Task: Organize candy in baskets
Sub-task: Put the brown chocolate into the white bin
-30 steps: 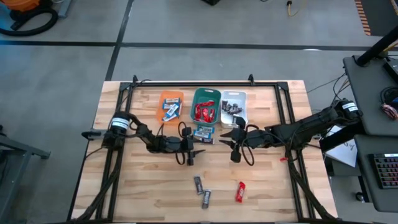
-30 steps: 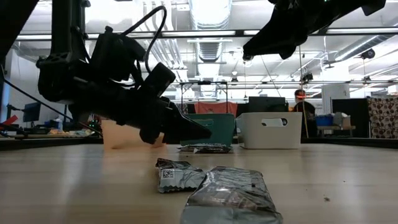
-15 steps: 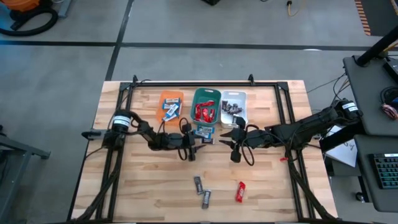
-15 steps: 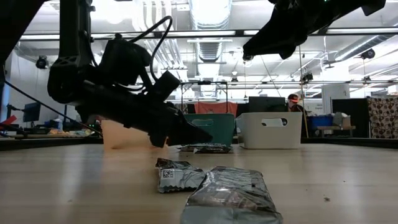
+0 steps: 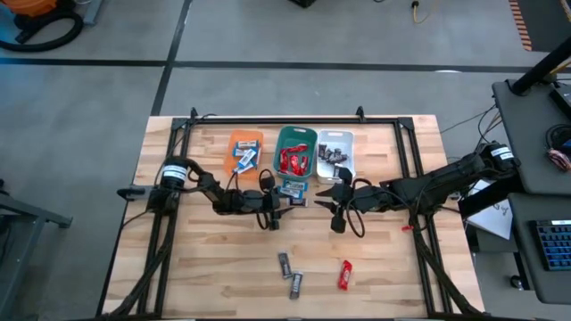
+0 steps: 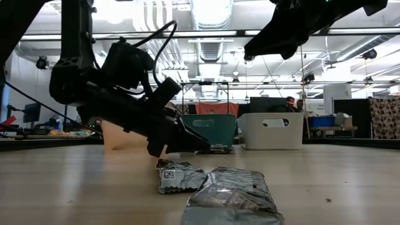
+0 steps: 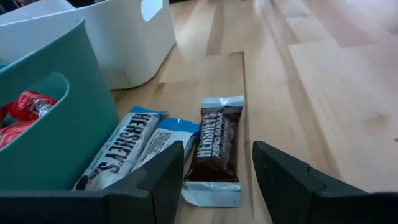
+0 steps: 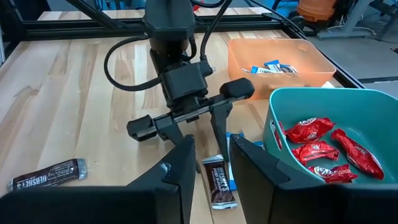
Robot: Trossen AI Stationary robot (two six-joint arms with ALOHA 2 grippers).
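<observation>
Candy sorting, pick step: my left gripper (image 7: 214, 180) sits low with fingers spread around the dark bar (image 7: 216, 147) just beside the teal basket (image 7: 56, 124). Next: close, carry to white basket (image 7: 118, 37). Right gripper (image 5: 336, 203) waits nearby, narrowly parted.

My left arm stretches low across the surface (image 5: 223, 259) toward its middle, wrist pitched down so that my left end effector (image 8: 219, 121) hangs just above the wood with its two fingers (image 7: 283, 180) spread apart and a dark bar between them. My right arm reaches in from the other side, and my right end effector (image 5: 337, 198) is raised higher, fingers parted.
</observation>
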